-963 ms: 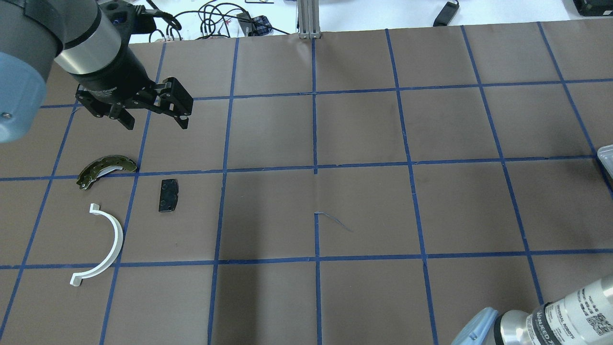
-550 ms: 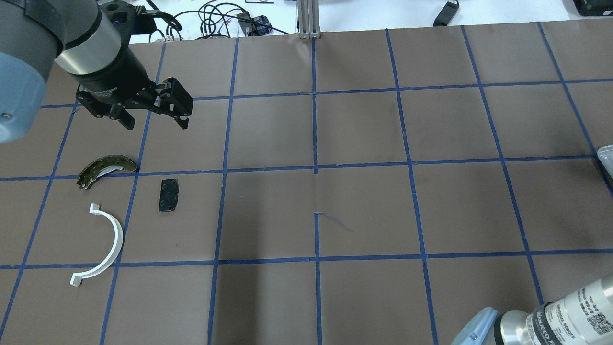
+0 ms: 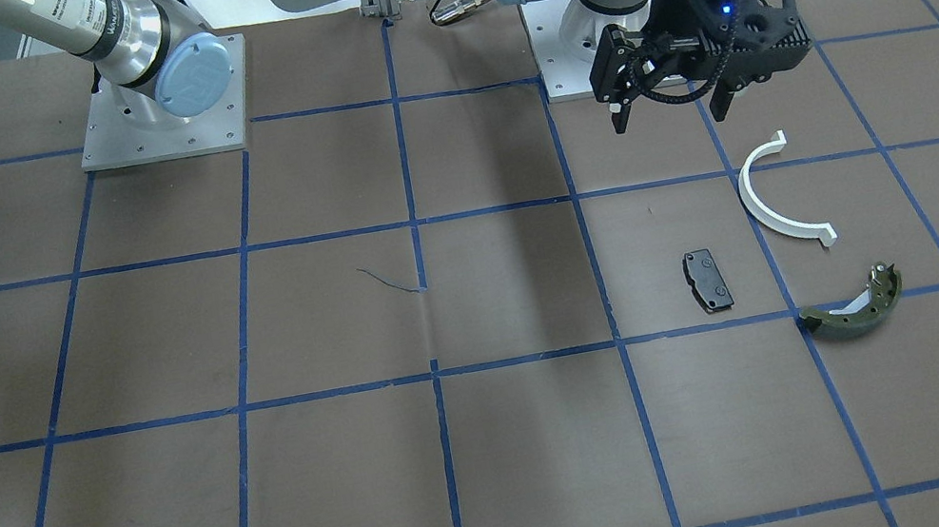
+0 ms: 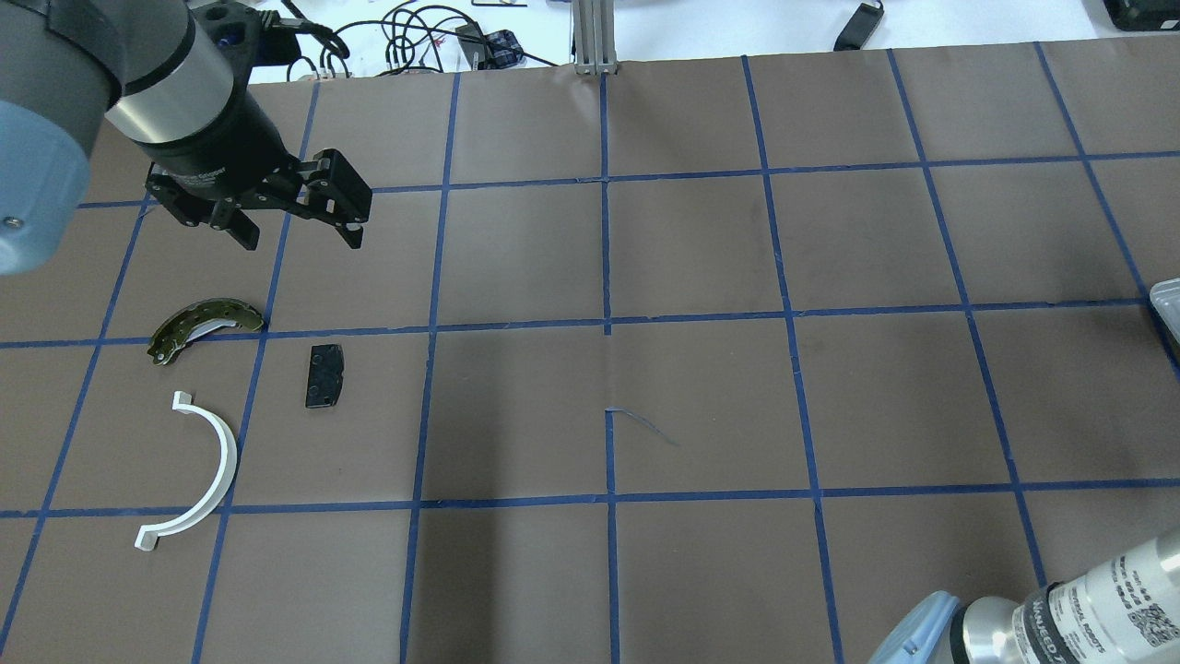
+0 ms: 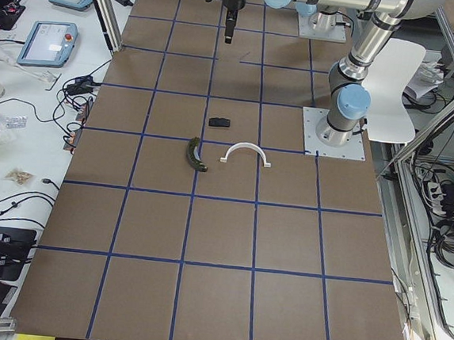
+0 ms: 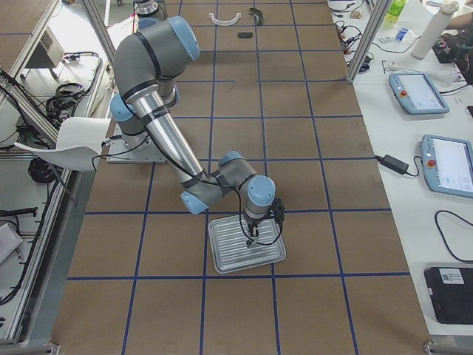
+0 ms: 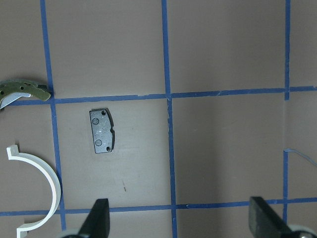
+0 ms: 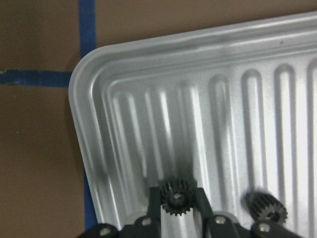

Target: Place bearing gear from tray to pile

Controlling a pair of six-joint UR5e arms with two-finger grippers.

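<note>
— Any lettering clear enough to read?
— "UNIVERSAL ROBOTS", in black on the silver tube (image 4: 1102, 598) of the right arm, by the tabletop's robot-side edge near its right corner. A QR code (image 4: 1148, 622) just beside. Same words on that tube in the front-facing view.
— More on that arm?
— A raised "UR" mark on a blue joint cap (image 3: 193, 78), above the mounting plate (image 3: 111, 149) at the robot-side edge.
— And the left gripper (image 4: 302, 240)?
— White print (image 4: 196, 175) on its black body, too small to read. Likewise the pendant screens (image 6: 449, 164) beside the tabletop's far edge.
</note>
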